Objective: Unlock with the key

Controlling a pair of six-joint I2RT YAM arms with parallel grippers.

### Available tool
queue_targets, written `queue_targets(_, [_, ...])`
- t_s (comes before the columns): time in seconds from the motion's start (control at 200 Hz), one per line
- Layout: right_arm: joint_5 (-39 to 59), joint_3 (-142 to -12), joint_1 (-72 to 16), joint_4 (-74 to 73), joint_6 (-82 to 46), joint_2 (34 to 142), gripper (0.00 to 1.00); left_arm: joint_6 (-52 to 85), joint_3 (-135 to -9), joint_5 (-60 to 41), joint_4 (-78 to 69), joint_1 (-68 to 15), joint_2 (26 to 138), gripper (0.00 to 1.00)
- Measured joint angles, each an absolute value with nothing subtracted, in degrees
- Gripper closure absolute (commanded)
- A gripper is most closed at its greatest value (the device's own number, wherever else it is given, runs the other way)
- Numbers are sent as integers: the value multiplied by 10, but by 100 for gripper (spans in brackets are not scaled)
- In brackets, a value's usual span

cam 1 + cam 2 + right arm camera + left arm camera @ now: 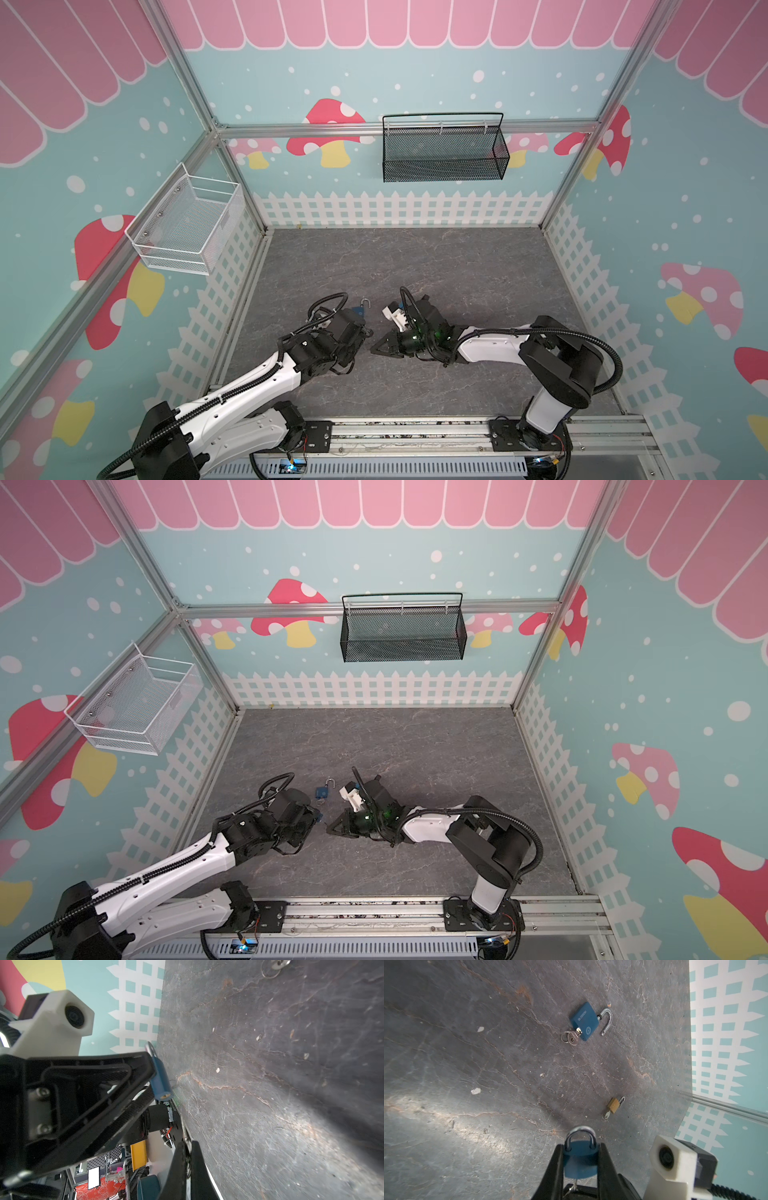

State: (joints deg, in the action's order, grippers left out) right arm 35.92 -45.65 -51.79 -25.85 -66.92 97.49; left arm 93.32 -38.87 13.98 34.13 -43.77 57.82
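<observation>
Tabletop [415, 266] grey, walls [415, 83] mushroom-papered; left jaws clamp blue padlock [580, 1158], right jaws together.

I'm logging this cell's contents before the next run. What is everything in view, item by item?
held blue padlock: one, blue, shackle closed, clamped in the left gripper
key: one, silver, in the right gripper, by the held blue padlock's keyhole end
square padlock: one, blue, on the table, shackle open, key inserted
small padlock: one, brass, on the table, key at its base
white basket: one, white wire, on the left wall
black basket: one, black mesh, on the back wall
table: one, grey stone pattern
left gripper: one, black, shut on the held blue padlock
right gripper: one, black, shut on the key
</observation>
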Motion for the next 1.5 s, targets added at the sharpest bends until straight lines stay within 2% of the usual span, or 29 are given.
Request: queue_targets(1.501, [363, -488, -518, -238, -622, 983, 100, 940, -388, 146, 344, -436, 571, 100])
